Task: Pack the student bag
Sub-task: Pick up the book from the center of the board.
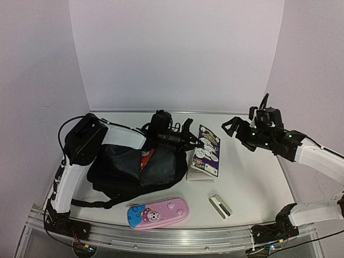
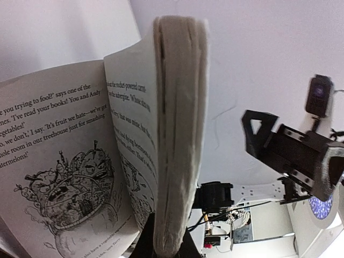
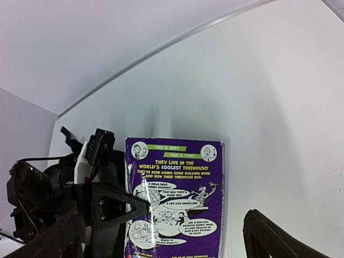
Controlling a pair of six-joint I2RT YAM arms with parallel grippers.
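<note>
One book [image 1: 207, 154] in left pincer [image 1: 196, 143] (bag [image 1: 123, 173] beside).

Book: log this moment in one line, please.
left gripper shut on book | right gripper open, clear of book | book outside student bag | pencil case in front of bag

Soft, even overhead light fills the top view, leaving the white surface [image 1: 252, 183] with a lilac cast and pale shadows, while the black student bag [image 1: 129, 166] sinks into near-featureless dark. The left wrist view blurs the close book [image 2: 180, 134] edge at 12 o'clock. The right wrist view bows the wall seam [image 3: 161, 47], and glare streaks the purple cover toward 6 o'clock.
</note>
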